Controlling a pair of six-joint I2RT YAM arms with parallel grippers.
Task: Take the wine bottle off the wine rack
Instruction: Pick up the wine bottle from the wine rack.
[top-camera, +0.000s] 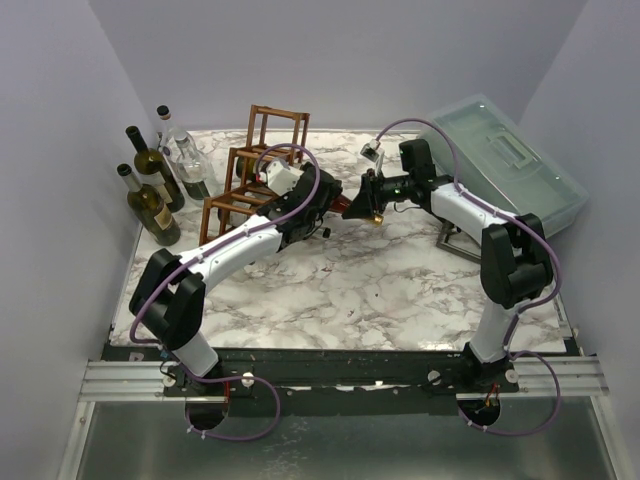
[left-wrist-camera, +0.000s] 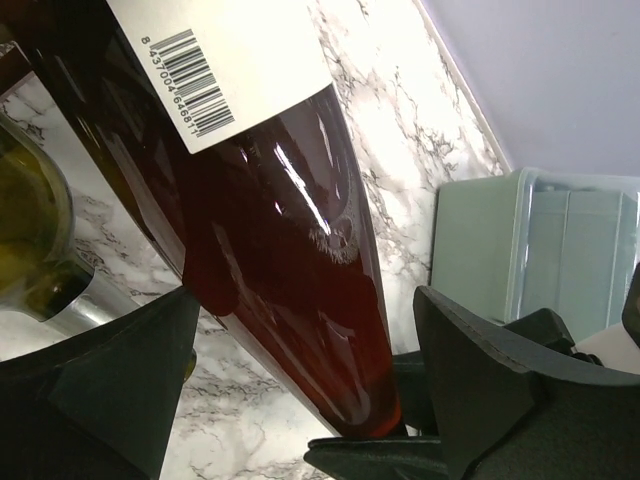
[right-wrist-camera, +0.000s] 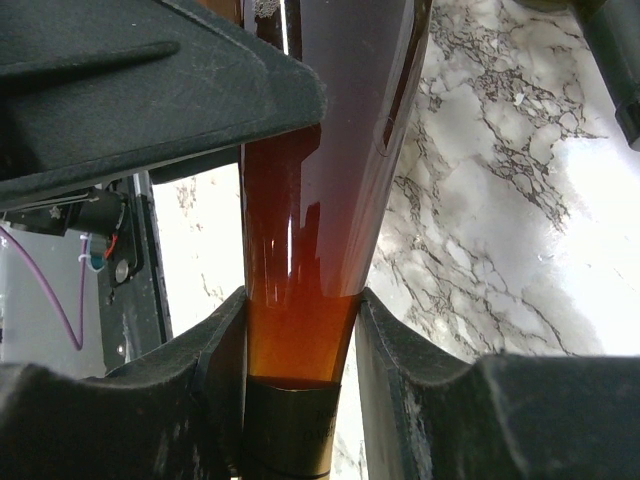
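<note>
The white-labelled amber glass wine bottle (left-wrist-camera: 290, 260) lies level close by the reddish-brown wooden open-frame wine rack (top-camera: 265, 135), neck clamped in the right gripper (right-wrist-camera: 300, 340), left gripper (left-wrist-camera: 300, 380) spread astride its shoulder

Marble table (top-camera: 380, 290) holds wine rack (top-camera: 262, 160), bottles (top-camera: 150, 205), perhaps a bin (top-camera: 505, 165).

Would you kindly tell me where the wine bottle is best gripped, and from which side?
Grip the neck of the wine bottle, coming end-on from the right. The bottle lies roughly level with its neck pointing away from the wine rack, and there it is slim enough for a firm pinch. The right gripper is clamped there; the left gripper straddles the wider shoulder, open.
</note>
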